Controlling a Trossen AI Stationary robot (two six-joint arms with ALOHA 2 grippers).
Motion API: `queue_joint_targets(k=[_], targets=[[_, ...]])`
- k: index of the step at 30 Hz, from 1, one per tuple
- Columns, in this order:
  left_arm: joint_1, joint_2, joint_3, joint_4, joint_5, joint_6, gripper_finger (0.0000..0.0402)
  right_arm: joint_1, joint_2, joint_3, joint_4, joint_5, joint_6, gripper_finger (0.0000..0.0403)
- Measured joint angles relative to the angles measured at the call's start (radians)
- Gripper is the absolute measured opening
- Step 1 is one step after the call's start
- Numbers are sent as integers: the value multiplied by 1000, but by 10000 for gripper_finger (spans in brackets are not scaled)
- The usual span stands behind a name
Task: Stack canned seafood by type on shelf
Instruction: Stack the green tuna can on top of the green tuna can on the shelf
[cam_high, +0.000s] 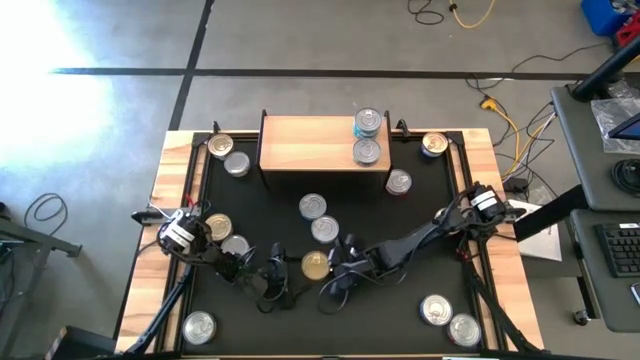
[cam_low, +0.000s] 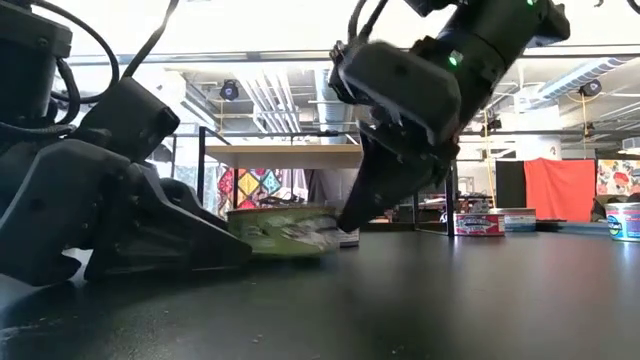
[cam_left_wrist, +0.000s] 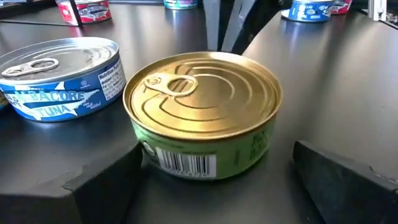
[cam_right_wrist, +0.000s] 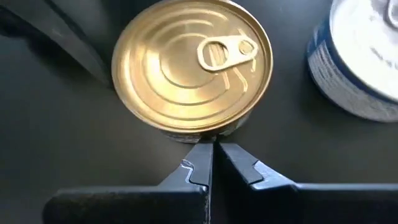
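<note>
A gold-lidded can with a green label stands upright on the black table top, near its middle. My left gripper lies low on the table to the can's left, open, one finger on each side of the can's near part. My right gripper is shut and comes down at the can from the table's right. The shelf stands at the far edge with two silver-lidded cans on its right end. My left gripper may touch the can's lower wall with one finger; whether it does I cannot tell. My right gripper sets its shut fingertips against the can's side wall, on the side away from my left gripper. The fingers slant down from the table's right. The can stands flat on the table.
A blue-labelled silver can stands close beside the gold one, with another behind it. More cans lie at the left, far left, far right and near corners. Wooden planks edge the table.
</note>
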Motion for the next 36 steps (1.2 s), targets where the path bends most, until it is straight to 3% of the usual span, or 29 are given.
queue_joint_targets(k=[6, 16, 36], targets=[[-2, -17, -15, -44, -42, -10, 400, 0, 0, 17, 44, -16, -4, 12], [-1, -54, -28, -74, -14, -4, 400, 0, 74, 21, 188, -29, -38, 12], [33, -49, 6, 4, 9, 56, 400, 0, 146, 78, 207, -75, -102, 12]])
